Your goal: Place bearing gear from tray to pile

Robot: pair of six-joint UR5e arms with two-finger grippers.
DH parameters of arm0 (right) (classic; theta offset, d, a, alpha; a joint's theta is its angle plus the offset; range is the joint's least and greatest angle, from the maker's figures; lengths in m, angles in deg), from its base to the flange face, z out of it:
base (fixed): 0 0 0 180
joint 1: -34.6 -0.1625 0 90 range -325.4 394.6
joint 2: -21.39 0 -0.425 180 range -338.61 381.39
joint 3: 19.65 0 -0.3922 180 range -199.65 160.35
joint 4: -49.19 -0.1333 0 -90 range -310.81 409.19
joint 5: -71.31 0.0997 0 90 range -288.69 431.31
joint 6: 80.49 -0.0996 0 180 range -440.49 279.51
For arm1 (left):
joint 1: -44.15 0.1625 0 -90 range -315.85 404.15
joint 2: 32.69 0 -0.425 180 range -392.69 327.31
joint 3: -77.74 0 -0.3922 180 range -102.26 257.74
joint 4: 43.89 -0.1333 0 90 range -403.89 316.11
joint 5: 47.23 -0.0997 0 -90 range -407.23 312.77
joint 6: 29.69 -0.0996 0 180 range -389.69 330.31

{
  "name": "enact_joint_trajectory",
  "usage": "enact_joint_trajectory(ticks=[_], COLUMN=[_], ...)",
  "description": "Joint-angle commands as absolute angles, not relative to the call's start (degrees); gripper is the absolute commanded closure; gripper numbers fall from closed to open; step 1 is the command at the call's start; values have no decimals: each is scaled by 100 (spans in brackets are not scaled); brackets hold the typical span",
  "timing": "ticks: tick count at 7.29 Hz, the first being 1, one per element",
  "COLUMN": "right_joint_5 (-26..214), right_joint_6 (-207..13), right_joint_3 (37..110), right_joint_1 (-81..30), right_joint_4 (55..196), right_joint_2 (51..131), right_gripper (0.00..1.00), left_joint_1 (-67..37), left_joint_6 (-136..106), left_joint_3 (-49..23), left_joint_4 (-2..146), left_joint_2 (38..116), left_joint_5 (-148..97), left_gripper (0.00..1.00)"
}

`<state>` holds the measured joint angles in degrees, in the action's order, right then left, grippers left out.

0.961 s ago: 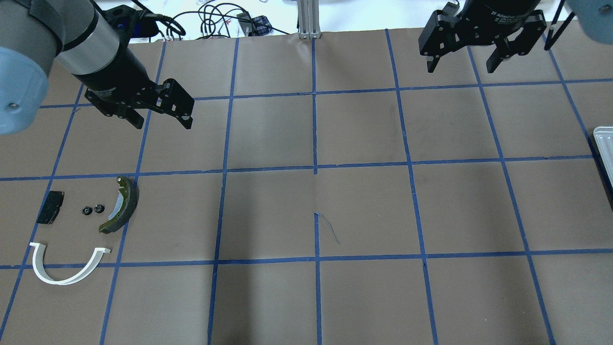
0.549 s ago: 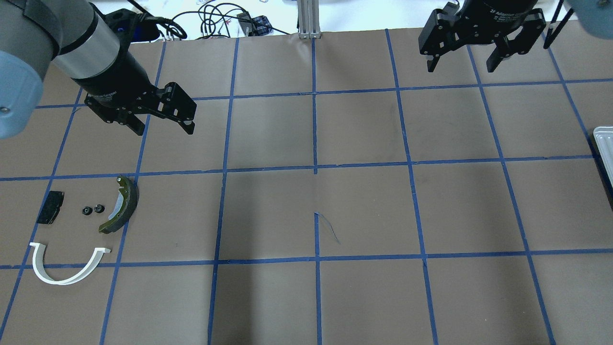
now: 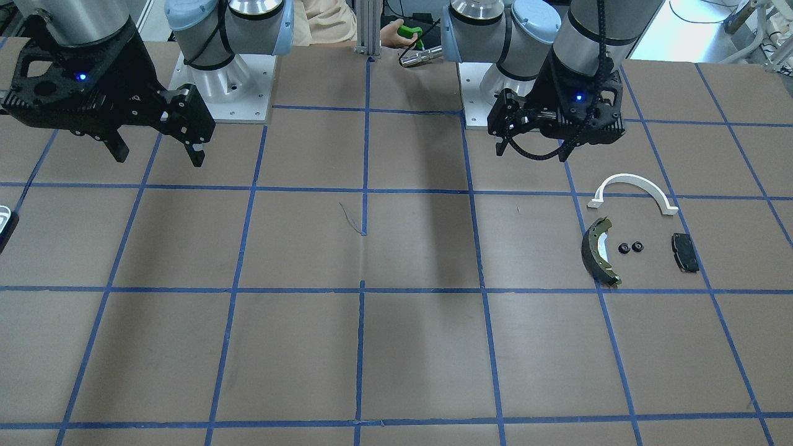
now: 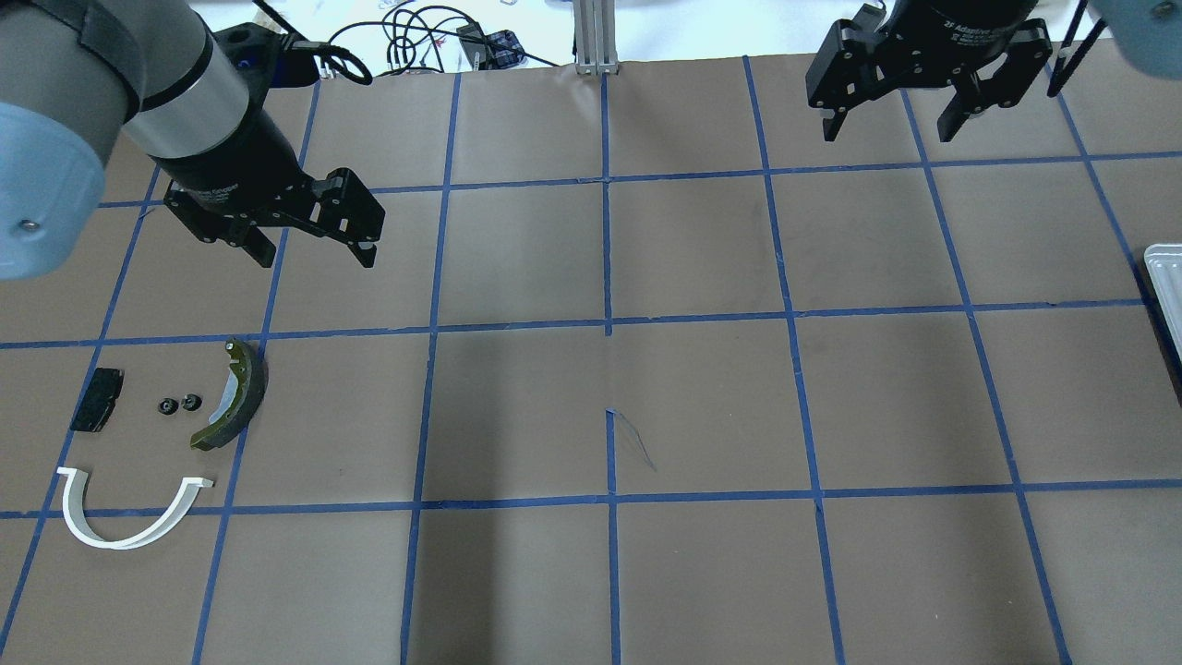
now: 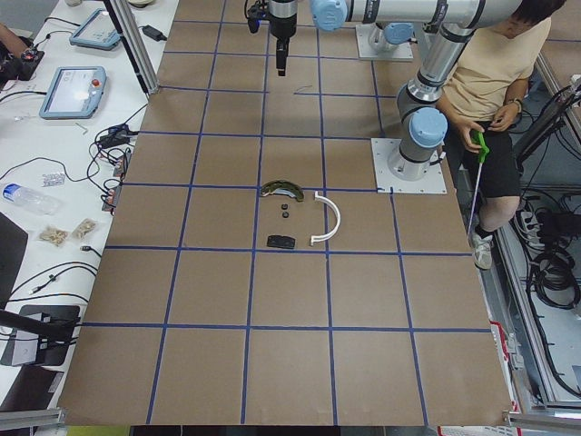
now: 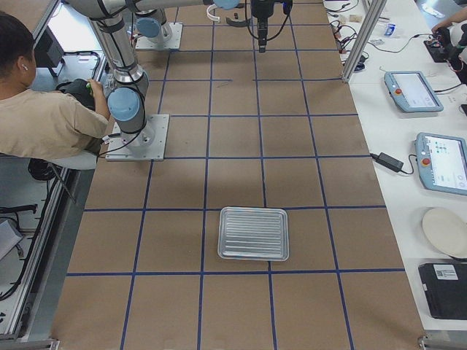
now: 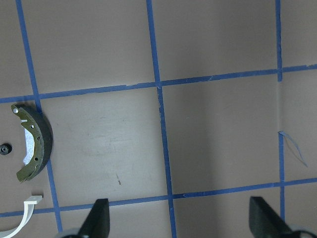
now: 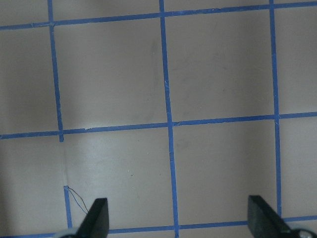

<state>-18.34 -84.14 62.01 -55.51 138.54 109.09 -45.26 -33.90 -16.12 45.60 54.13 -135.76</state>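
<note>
On the surface [image 4: 702, 397], the tray [image 6: 253, 233] sits at the robot's right end. Left claw [image 4: 316, 257] and right claw [image 4: 889, 134] hang above, both spread wide. Left-end pile [image 4: 167, 405]: strip [image 4: 115, 544], shoe [image 4: 254, 388], pad [image 4: 97, 399]. Between shoe and pad lie two tiny black parts, probably the gears [image 4: 191, 401].

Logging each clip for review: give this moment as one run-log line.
left gripper: open, empty | right gripper: open, empty | two black gears: beside brake shoe
</note>
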Motion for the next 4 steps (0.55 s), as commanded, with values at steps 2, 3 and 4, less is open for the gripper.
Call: enact_joint_trajectory(ticks=[2, 3, 4], right_joint_5=[-1834, -1825, -1825], right_joint_6=[-8427, -8427, -8427], right_joint_3=[6209, 6209, 6209], right_joint_1=[-5575, -5575, -5575], right_joint_4=[13857, 13874, 13866], right_joint_2=[10910, 10910, 10910], right_gripper=[0, 0, 0], left_joint_1=[-4514, -4506, -4453], left_joint_6=[-3391, -3391, -3391], left_joint_3=[-1621, -1630, -1621], left_joint_4=[4567, 4567, 4575], left_joint_2=[5397, 5397, 5379], left_joint_5=[-13626, -13635, -13653], left_gripper=[0, 0, 0])
